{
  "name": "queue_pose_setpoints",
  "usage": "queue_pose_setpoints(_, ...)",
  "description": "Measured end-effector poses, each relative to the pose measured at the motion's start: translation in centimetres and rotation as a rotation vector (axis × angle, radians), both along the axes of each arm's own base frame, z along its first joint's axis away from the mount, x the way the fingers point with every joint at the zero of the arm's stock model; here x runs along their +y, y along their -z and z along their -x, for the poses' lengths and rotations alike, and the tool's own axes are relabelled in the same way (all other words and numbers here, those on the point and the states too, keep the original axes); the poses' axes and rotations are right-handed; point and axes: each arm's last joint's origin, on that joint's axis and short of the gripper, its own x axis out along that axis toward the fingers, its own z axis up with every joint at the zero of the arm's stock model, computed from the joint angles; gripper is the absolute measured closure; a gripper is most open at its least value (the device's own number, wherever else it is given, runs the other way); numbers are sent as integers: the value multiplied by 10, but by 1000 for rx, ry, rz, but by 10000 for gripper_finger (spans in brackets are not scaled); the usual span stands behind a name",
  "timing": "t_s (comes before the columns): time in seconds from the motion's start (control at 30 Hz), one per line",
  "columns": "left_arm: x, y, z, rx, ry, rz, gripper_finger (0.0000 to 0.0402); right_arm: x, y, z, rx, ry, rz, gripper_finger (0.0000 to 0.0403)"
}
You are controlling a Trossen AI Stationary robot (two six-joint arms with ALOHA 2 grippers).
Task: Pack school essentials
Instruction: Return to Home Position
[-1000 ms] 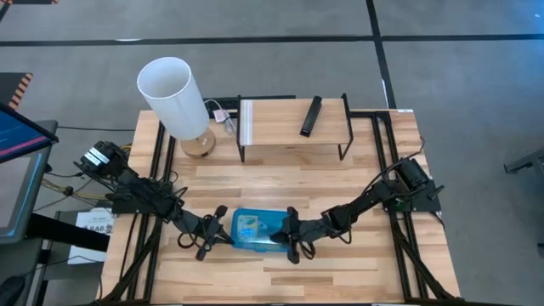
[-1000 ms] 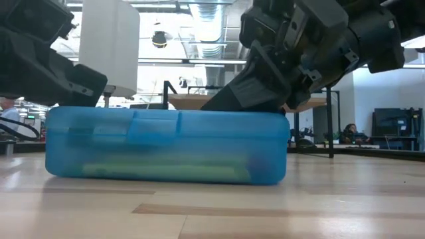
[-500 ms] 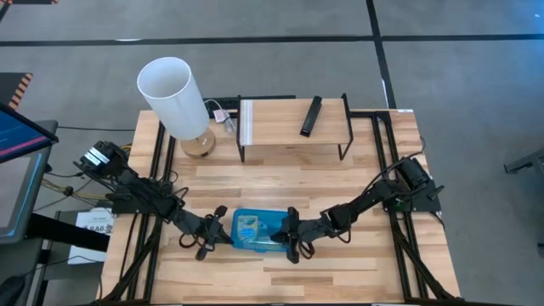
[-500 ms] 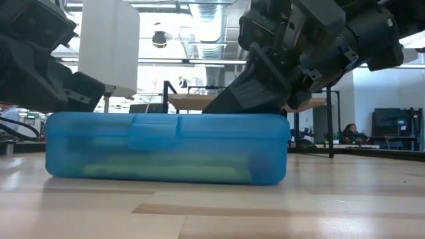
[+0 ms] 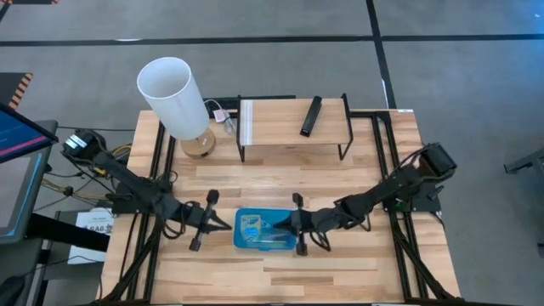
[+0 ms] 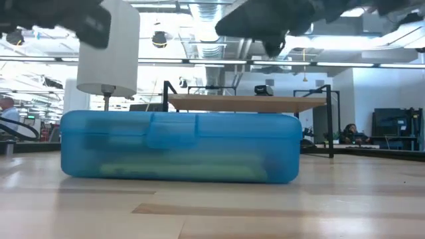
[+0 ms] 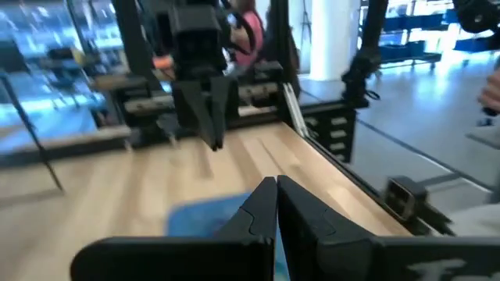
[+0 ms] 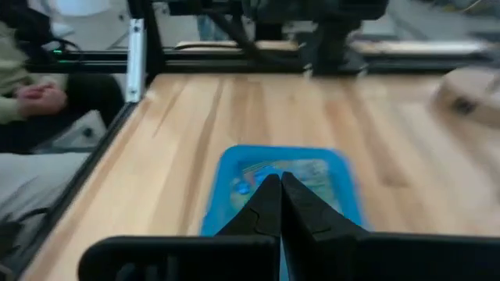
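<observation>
High view, nearest first: a blue box (image 5: 265, 231) sits shut on the near middle of the wooden table (image 5: 272, 183). In the low view a pale green shape (image 6: 176, 171) shows through its clear wall, lying along the bottom; the other contents cannot be made out. The left gripper (image 7: 274, 183) hangs just left of the box, jaws pressed together on nothing. The right gripper (image 8: 279, 181) hangs over the box's right end, jaws likewise pressed together and empty. In the low view both are above the lid, clear of it. Farther back stands a small shelf (image 5: 293, 127) carrying a black bar (image 5: 311, 116). At the far left is a lamp (image 5: 174, 98) with a white shade.
</observation>
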Motion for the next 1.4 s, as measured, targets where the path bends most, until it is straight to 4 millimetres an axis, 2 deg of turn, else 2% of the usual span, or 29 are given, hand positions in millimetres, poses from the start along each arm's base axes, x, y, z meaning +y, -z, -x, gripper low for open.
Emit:
queue_pose_setpoints(0.2,21,-31,0,-68,-77,-79,402,-11,-20,14,-49,35,56,387)
queue_pose_setpoints(0.37,45,-47,4,-90,-57,-89,401,-25,-24,30,-68,66,71,388)
queue_pose_setpoints(0.5,63,-56,15,-107,-111,-73,401,-34,-26,48,-102,81,60,390)
queue_pose_setpoints(0.67,75,-65,37,-175,-145,-55,401,-40,-31,75,-169,84,81,390)
queue_pose_setpoints(0.93,82,-52,69,-213,-163,-16,401,-48,-35,113,-308,81,115,391)
queue_pose_setpoints(1.13,86,-37,86,-225,-181,-13,401,-60,-24,134,-323,82,171,391)
queue_pose_setpoints(1.27,90,-28,95,-189,-231,-14,401,-70,-18,151,-391,111,136,391)
queue_pose_setpoints(1.4,90,-24,94,-156,-242,-23,401,-78,-12,167,-445,121,113,392)
